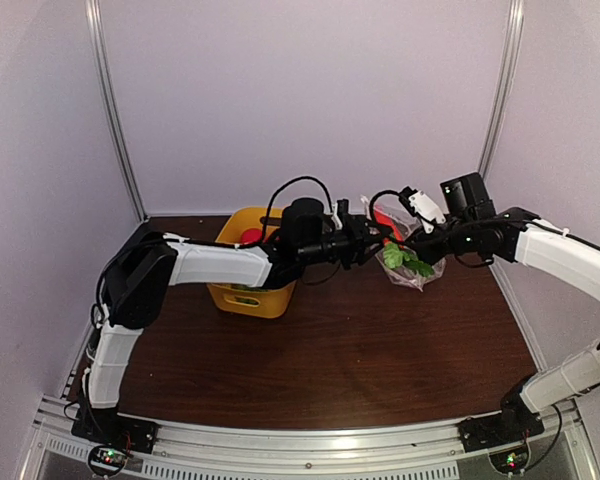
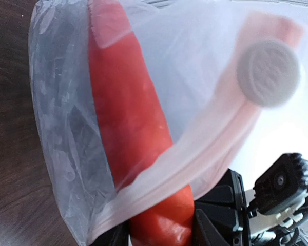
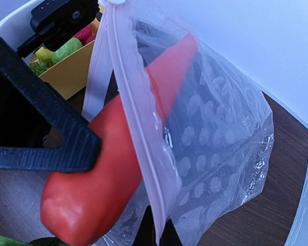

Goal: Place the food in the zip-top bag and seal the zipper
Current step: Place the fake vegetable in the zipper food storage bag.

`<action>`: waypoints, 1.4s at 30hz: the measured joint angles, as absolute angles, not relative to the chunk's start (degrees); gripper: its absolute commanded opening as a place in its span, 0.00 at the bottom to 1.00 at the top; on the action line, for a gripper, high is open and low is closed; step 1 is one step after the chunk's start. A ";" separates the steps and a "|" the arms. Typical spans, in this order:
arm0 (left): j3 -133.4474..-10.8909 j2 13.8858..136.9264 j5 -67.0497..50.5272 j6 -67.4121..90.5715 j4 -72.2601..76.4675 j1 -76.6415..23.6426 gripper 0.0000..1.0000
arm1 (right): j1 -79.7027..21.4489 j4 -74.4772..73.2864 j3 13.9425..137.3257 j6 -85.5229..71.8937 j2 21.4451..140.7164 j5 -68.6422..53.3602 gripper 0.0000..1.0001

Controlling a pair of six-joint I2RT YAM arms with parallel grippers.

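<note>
My left gripper [image 2: 161, 233] is shut on the thick end of an orange-red carrot [image 2: 128, 113]. The carrot's tip reaches through the mouth into the clear dotted zip-top bag [image 3: 220, 143]. My right gripper [image 3: 156, 233] is shut on the bag's zipper [image 3: 138, 128], a pale strip with a pink line, and holds the bag up off the table. From above, both grippers meet at the bag [image 1: 415, 270], and the carrot's green leaves [image 1: 405, 260] hang in front of it. More food [image 3: 66, 48], red, yellow and green pieces, lies in the yellow basket.
The yellow basket [image 1: 250, 290] stands on the dark wooden table [image 1: 360, 350], left of the bag and under my left forearm. White walls close in the back and both sides. A black finger [image 3: 46, 138] of my left gripper fills the left of the right wrist view.
</note>
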State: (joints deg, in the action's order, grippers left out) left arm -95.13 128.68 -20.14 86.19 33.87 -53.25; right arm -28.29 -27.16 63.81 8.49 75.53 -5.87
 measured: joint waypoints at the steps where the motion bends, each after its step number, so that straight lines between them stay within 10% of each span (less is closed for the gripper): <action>1: -96.25 128.95 -19.35 85.27 31.97 -53.25 0.03 | -28.29 -27.53 63.83 8.27 75.53 -6.31 0.00; 11: -102.24 129.01 -9.43 72.18 18.31 -53.52 0.11 | -28.29 -32.82 70.98 6.46 75.90 -12.60 0.00; 21: -103.57 129.01 -7.16 66.08 15.09 -54.63 0.70 | -27.66 -35.20 71.99 3.81 78.28 -18.41 0.00; 23: -104.01 128.88 -7.75 64.90 15.42 -54.98 0.96 | -26.89 -35.16 71.99 3.18 78.41 -18.24 0.00; 42: -98.02 108.16 -10.09 43.79 5.10 -56.10 0.97 | -9.15 -33.61 83.35 6.00 82.11 -9.28 0.00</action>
